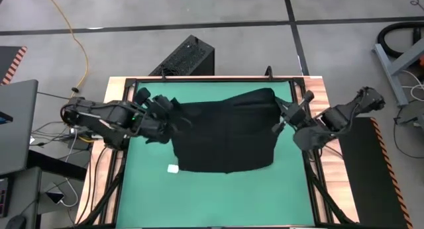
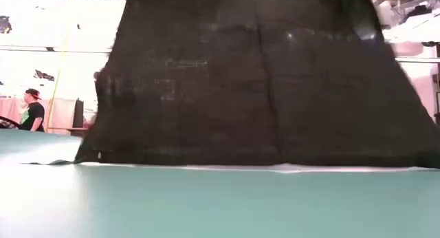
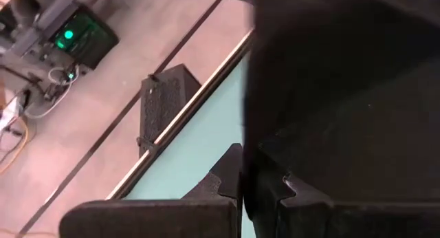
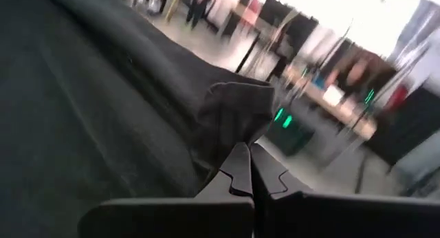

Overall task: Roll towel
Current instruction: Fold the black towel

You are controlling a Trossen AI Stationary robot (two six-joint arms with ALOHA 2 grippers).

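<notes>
Black towel [image 2: 261, 80] hangs lifted, both grippers' fingers [image 3: 230, 179] clenched on its edges; uneven tension risks slipping.

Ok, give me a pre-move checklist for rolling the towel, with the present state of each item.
1. Left gripper shut on the towel at its left edge: ok.
2. Right gripper shut on the towel's right edge: ok.
3. Held edge raised above the green mat, cloth hanging like a curtain in the low view: ok.
4. Lower edge resting on the mat: ok.
5. White tag lying flat at the near left corner: ok.
6. Cloth smooth between the grips: not ok, it sags and creases.
</notes>
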